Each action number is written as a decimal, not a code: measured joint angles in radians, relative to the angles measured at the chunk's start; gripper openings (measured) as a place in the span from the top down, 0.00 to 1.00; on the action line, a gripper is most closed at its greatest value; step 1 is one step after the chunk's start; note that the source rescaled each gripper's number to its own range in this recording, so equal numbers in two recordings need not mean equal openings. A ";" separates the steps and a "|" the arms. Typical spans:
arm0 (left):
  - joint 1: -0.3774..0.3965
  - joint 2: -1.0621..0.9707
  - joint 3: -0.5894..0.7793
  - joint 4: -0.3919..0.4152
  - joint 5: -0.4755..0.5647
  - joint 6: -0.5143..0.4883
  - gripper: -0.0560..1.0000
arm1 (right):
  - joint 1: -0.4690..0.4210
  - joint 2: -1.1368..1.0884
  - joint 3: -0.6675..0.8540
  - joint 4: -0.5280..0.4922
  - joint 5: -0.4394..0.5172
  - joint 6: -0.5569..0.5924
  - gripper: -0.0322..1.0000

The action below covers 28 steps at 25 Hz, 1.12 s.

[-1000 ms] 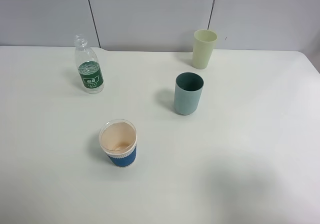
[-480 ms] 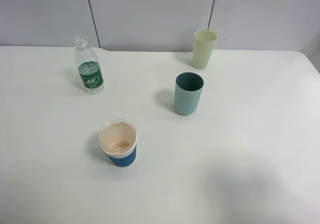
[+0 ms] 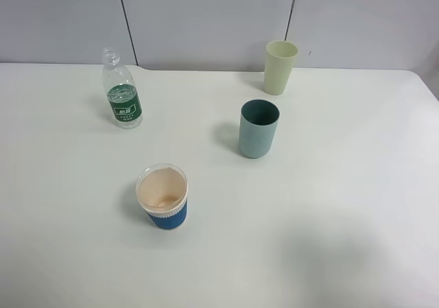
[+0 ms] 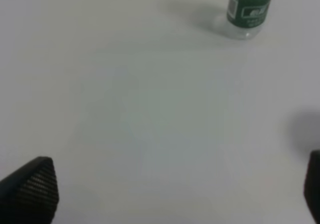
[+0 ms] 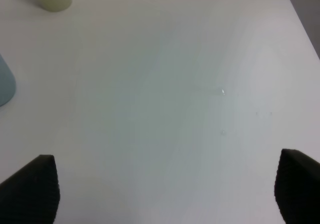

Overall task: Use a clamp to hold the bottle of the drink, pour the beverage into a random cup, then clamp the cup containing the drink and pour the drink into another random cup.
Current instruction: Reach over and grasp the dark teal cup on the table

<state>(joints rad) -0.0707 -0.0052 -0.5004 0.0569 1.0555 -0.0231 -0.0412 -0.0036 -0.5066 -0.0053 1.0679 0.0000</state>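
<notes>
Nothing on the table has shifted since a second ago. On the table (image 3: 343,184), the bottle (image 3: 122,99) (green label) stands upright far left, then the blue-banded cup (image 3: 163,198) nearer the front, the teal cup (image 3: 258,129) mid-table, and the pale green cup (image 3: 280,66) behind it. The left claw (image 4: 172,189) and right claw (image 5: 164,186) hang spread wide, holding nothing.

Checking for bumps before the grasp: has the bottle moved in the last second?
No. The bottle stands at the same spot beside the dark wall seam, with the same gap to the teal cup, across the exterior high pictures.
</notes>
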 joint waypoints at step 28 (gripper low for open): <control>0.118 0.000 0.000 -0.035 0.000 -0.030 0.00 | 0.000 0.000 0.000 0.000 0.000 0.000 0.41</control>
<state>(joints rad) 0.0473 -0.0052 -0.5004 0.0215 1.0555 -0.0527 -0.0412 -0.0036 -0.5066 -0.0053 1.0679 0.0000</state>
